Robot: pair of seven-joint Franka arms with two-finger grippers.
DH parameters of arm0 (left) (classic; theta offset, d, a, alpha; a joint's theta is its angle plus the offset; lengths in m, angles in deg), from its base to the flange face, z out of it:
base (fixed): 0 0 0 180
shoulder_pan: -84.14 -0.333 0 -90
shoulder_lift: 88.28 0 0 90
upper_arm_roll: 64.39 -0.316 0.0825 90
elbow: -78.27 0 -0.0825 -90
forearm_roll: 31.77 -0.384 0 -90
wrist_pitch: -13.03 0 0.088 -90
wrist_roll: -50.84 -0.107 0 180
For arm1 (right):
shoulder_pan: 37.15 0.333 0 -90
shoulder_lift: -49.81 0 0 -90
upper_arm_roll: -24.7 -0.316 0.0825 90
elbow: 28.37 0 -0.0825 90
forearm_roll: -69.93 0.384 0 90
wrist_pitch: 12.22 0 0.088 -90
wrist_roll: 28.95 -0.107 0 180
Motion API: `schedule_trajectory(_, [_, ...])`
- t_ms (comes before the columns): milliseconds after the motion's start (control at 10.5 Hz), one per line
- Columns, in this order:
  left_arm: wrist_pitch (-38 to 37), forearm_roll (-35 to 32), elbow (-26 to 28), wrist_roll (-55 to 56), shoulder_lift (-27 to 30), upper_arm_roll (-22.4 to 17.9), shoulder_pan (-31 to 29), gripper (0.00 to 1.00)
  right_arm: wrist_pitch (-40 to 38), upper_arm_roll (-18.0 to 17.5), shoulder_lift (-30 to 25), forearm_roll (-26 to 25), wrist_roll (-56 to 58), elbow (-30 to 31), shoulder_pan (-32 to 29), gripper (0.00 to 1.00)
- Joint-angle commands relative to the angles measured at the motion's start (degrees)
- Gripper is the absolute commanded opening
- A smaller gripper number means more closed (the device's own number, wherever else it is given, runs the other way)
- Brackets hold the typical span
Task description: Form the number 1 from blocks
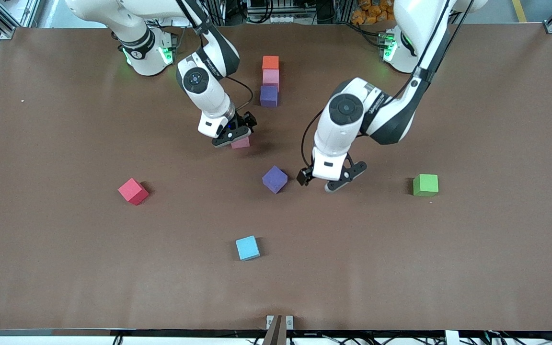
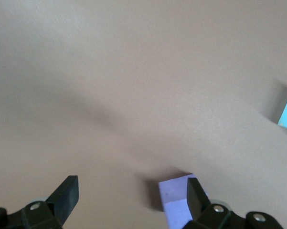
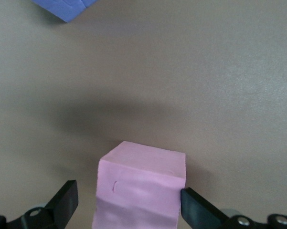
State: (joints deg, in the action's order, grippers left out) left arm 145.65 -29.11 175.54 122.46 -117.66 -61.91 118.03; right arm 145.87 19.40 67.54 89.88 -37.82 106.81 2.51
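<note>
A light blue foam cube [image 1: 247,248] sits low centre on the brown matte counter [image 1: 472,263]. Upper centre, orange [image 1: 270,63], pink [image 1: 270,77] and purple foam cubes [image 1: 269,96] line up. Right gripper [image 1: 235,135] jaws wide around a second pink foam cube [image 3: 141,188]; left gripper [image 1: 328,182] jaws wide beside a second purple foam cube [image 1: 274,179].

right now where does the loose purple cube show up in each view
Front view: loose purple cube mid-table, beside the left gripper.
Left wrist view: its corner shows by one finger of the open gripper.
Right wrist view: it lies at the picture's edge, past the pink cube.
Shared landmark: the purple cube itself, on the brown table.
</note>
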Motion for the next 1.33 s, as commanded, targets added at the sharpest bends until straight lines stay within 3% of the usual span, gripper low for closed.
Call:
schedule_trajectory(0, [-0.96, 4.1, -7.08, 1.41, -6.55, -4.41, 6.09, 1.0, 0.82, 1.86, 1.08, 0.62, -0.53, -0.79, 1.3, 1.0])
schedule_trajectory(285, [-0.87, 4.64, -9.12, 1.5, -10.25, -4.41, 9.08, 1.0, 0.82, 2.92, 0.81, 0.62, -0.27, -0.7, 1.03, 0.99])
schedule_trajectory(380, [-0.87, 4.81, -9.2, 1.5, -11.04, -4.41, 9.35, 1.0, 0.82, 3.1, 0.82, 0.62, -0.44, -0.61, 1.12, 0.69])
schedule_trajectory(474, [-0.78, 5.68, -10.42, 1.93, -12.53, -4.67, 10.83, 1.0, 0.91, 3.1, 0.82, 0.62, -0.88, -0.61, 1.21, 0.52])
schedule_trajectory(759, [-0.7, 8.06, -13.51, 3.61, -15.01, -6.87, 13.04, 1.0, 2.31, 3.1, 1.17, 0.89, -5.33, -0.52, 1.73, 0.46])
schedule_trajectory(1234, [-0.08, 8.76, -14.83, 3.43, -15.79, -6.87, 13.48, 1.0, 1.88, 3.01, -2.25, 0.97, -14.2, -0.26, 3.75, 0.46])
